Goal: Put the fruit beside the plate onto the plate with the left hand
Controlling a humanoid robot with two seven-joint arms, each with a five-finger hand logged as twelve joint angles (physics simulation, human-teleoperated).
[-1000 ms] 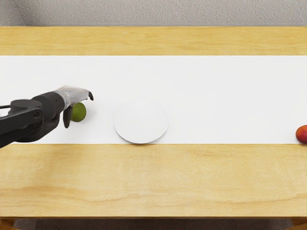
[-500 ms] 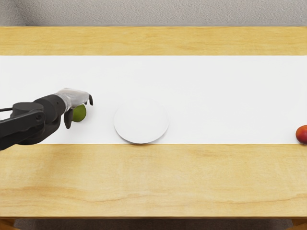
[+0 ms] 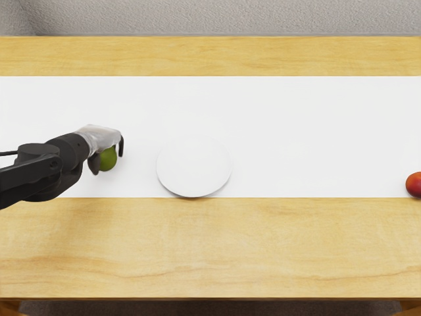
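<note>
Left of the white plate (image 3: 194, 166), our left hand (image 3: 100, 141) sits over the green fruit (image 3: 109, 158), with the fingers (image 3: 120, 145) curled down around it in what looks like a grip. We judge the grasp about made, but the fruit rests on the counter's (image 3: 210, 243) white runner (image 3: 296, 131), not lifted. Lifting it, carrying it right and setting it on the bare plate remain. A red fruit (image 3: 414, 184) lies at the far right edge.

Left hand closes in.
The left hand (image 3: 104, 143) has sunk lower, its fingers (image 3: 120, 146) curling around the green fruit (image 3: 109, 158), hiding more of it.
</note>
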